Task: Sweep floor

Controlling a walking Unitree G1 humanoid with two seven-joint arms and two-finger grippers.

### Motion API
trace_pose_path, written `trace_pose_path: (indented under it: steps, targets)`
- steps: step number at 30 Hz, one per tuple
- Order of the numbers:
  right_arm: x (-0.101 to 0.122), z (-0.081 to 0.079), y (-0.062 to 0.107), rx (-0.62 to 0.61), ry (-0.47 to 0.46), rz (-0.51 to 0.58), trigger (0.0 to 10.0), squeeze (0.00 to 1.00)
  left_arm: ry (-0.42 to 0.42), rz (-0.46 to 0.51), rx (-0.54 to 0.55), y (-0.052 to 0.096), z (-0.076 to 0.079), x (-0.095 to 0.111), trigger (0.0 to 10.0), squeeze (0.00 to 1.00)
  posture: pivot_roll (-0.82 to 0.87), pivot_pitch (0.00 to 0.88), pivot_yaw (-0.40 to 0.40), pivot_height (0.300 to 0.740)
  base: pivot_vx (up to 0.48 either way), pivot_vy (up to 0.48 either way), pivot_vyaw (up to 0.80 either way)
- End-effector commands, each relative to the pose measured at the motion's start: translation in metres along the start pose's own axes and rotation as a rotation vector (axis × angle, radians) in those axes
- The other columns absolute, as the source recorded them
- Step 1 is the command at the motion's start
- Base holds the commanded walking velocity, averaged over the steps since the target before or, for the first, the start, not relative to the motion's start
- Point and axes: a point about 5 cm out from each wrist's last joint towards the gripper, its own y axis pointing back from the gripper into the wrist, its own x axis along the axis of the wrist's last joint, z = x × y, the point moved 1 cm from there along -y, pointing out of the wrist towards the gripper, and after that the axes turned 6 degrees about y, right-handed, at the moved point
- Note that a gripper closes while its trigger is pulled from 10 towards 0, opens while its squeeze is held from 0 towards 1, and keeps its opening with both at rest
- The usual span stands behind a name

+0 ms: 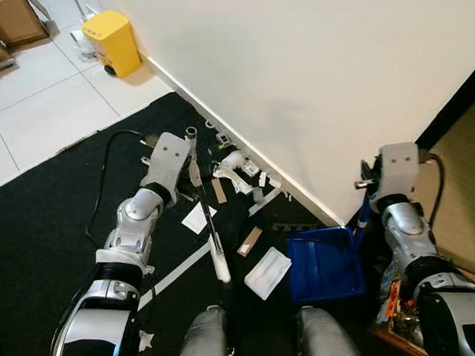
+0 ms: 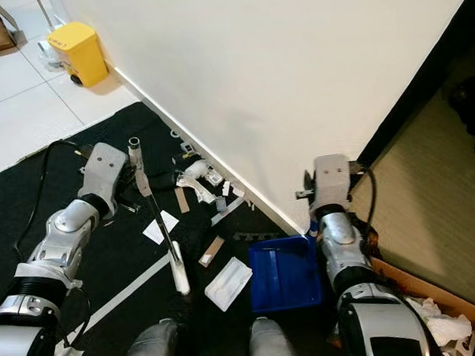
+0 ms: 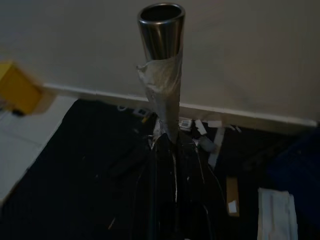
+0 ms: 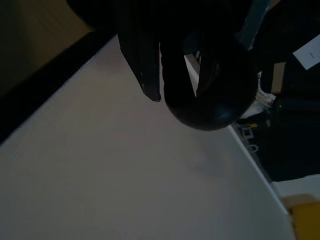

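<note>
Broom [image 1: 209, 219] is what my left gripper [image 1: 191, 158] holds: my fingers [image 3: 167, 165] are closed round its metal shaft just below the open, tape-wrapped top end, and from there the shaft slants back towards my legs, its white lower part sitting nearest me on the black mat [image 1: 42, 226]. Beside that lower end, just out from it, lie a flat white packet [image 1: 267, 272] and a small brown card strip [image 1: 250, 240]. A white paper square [image 1: 197, 218] lies on the other side of the shaft, between it and my left forearm. My right gripper [image 1: 365, 212] holds the handle of the blue dustpan [image 1: 326, 264], fingers shut on a rounded black knob, as the right wrist view shows it; the pan rests flat on the mat at the wall's corner, its open side facing the litter. Beyond my left fingers more scraps [image 1: 239, 172] of white and brown lie bunched along the skirting of the white wall [image 1: 312, 72]. A black cable [image 1: 103, 172] loops over the mat by my left arm. Farthest off, past the mat's edge on pale tiles, a yellow bin [image 1: 112, 41] stands against the wall
</note>
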Motion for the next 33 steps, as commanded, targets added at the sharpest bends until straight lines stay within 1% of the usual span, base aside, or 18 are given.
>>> trace_pose_path:
  steps: [1, 5, 6, 7, 8, 9, 11, 12, 13, 14, 16, 18, 21, 24, 25, 28, 31, 33]
  targets:
    - [-0.008, -0.006, 0.002, 0.029, 0.008, -0.05, 10.0, 0.0, -0.058, 0.016, -0.041, 0.002, 0.001, 0.004, 10.0, 0.0, 0.04, 0.089, -0.011, 0.74, 0.0, 0.0, 0.0]
    - [-0.009, -0.006, 0.001, 0.028, 0.003, -0.069, 10.0, 0.0, -0.073, 0.014, -0.063, -0.003, 0.01, 0.004, 10.0, 0.0, 0.05, 0.094, -0.017, 0.74, 0.0, 0.0, 0.0]
    - [-0.009, -0.009, 0.001, 0.04, 0.002, -0.069, 10.0, 0.0, -0.075, 0.021, -0.08, -0.007, 0.017, 0.007, 10.0, 0.0, 0.04, 0.098, -0.021, 0.74, 0.0, 0.0, 0.0]
    - [-0.009, -0.009, 0.001, 0.04, 0.002, -0.069, 10.0, 0.0, -0.075, 0.021, -0.08, -0.007, 0.017, 0.007, 10.0, 0.0, 0.04, 0.098, -0.021, 0.74, 0.0, 0.0, 0.0]
    - [-0.009, -0.015, 0.002, 0.062, -0.004, -0.068, 10.0, 0.0, -0.067, 0.032, -0.094, -0.015, 0.027, 0.01, 10.0, 0.0, 0.04, 0.099, -0.022, 0.74, 0.0, 0.0, 0.0]
    - [-0.009, -0.015, 0.002, 0.062, -0.004, -0.068, 10.0, 0.0, -0.067, 0.032, -0.094, -0.015, 0.027, 0.01, 10.0, 0.0, 0.04, 0.099, -0.022, 0.74, 0.0, 0.0, 0.0]
    - [-0.008, -0.027, 0.001, 0.107, -0.02, -0.062, 10.0, 0.0, -0.013, 0.067, -0.127, -0.033, 0.051, 0.023, 10.0, 0.0, 0.03, 0.1, -0.017, 0.74, 0.0, 0.0, 0.0]
    - [-0.008, -0.027, 0.001, 0.107, -0.02, -0.062, 10.0, 0.0, -0.013, 0.067, -0.127, -0.033, 0.051, 0.023, 10.0, 0.0, 0.03, 0.1, -0.017, 0.74, 0.0, 0.0, 0.0]
    - [-0.006, -0.035, 0.001, 0.132, -0.041, -0.057, 10.0, 0.0, 0.041, 0.107, -0.155, -0.05, 0.076, 0.042, 10.0, 0.0, 0.01, 0.101, -0.007, 0.74, 0.0, 0.0, 0.0]
    - [-0.006, -0.035, 0.001, 0.132, -0.041, -0.057, 10.0, 0.0, 0.041, 0.107, -0.155, -0.05, 0.076, 0.042, 10.0, 0.0, 0.01, 0.101, -0.007, 0.74, 0.0, 0.0, 0.0]
    - [-0.004, -0.04, 0.0, 0.148, -0.05, -0.053, 10.0, 0.0, 0.073, 0.133, -0.165, -0.058, 0.092, 0.054, 10.0, 0.0, 0.01, 0.1, -0.003, 0.74, 0.0, 0.0, 0.0]
    - [-0.003, -0.042, 0.0, 0.153, -0.05, -0.052, 10.0, 0.0, 0.081, 0.141, -0.165, -0.06, 0.096, 0.058, 10.0, 0.0, 0.01, 0.1, -0.003, 0.74, 0.0, 0.0, 0.0]
    - [-0.002, -0.051, 0.0, 0.183, -0.057, -0.047, 10.0, 0.0, 0.135, 0.186, -0.145, -0.069, 0.117, 0.077, 10.0, 0.0, -0.01, 0.097, 0.011, 0.74, 0.0, 0.0, 0.0]
    - [-0.002, -0.053, 0.001, 0.191, -0.059, -0.045, 10.0, 0.0, 0.153, 0.206, -0.138, -0.072, 0.121, 0.084, 10.0, 0.0, -0.01, 0.096, 0.011, 0.74, 0.0, 0.0, 0.0]
    - [-0.002, -0.054, 0.002, 0.195, -0.061, -0.044, 10.0, 0.0, 0.193, 0.244, -0.135, -0.075, 0.124, 0.098, 10.0, 0.0, -0.01, 0.095, 0.011, 0.74, 0.0, 0.0, 0.0]
    - [-0.003, -0.055, 0.003, 0.196, -0.063, -0.045, 10.0, 0.0, 0.264, 0.314, -0.13, -0.078, 0.125, 0.121, 10.0, 0.0, -0.01, 0.093, 0.01, 0.74, 0.0, 0.0, 0.0]
    - [-0.004, -0.054, 0.003, 0.196, -0.063, -0.045, 10.0, 0.0, 0.277, 0.363, -0.112, -0.079, 0.117, 0.132, 10.0, 0.0, -0.01, 0.091, 0.008, 0.74, 0.0, 0.0, 0.0]
    - [-0.003, -0.052, 0.002, 0.192, -0.063, -0.044, 10.0, 0.0, 0.261, 0.414, -0.1, -0.078, 0.102, 0.141, 10.0, 0.0, -0.01, 0.091, 0.008, 0.74, 0.0, 0.0, 0.0]
